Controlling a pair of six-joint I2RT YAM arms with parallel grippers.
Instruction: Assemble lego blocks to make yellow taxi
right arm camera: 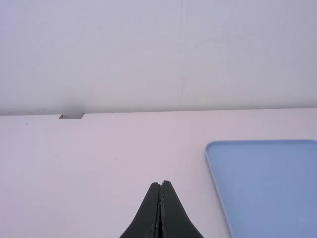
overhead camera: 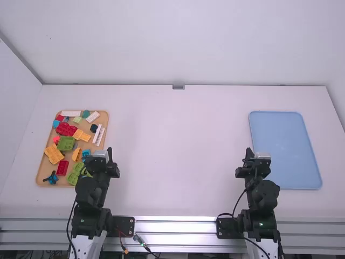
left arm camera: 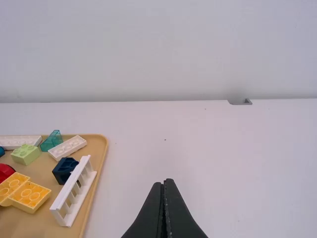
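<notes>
My left gripper [overhead camera: 109, 153] is at the right edge of the tan tray [overhead camera: 40, 174]; in the left wrist view the left gripper [left arm camera: 165, 181] is shut with nothing in it. The right gripper [overhead camera: 249, 153], left of the blue tray, shows as the right gripper [right arm camera: 161, 183], also shut and bare. Loose on the tan tray lie yellow-orange bricks [overhead camera: 54, 154], a yellow-orange piece [left arm camera: 29, 196], red bricks [overhead camera: 62, 168], green bricks [overhead camera: 66, 143], white plates [left arm camera: 68, 147], a dark blue brick [left arm camera: 64, 170], a white railing piece [left arm camera: 74, 193] and a blue piece with black [overhead camera: 52, 178].
A blue tray [overhead camera: 285, 145] with nothing on it lies at the table's right side. The white table [overhead camera: 178, 151] spreads between the two trays, up to the back wall. A small grey bracket [overhead camera: 178, 87] sits at the table's far edge.
</notes>
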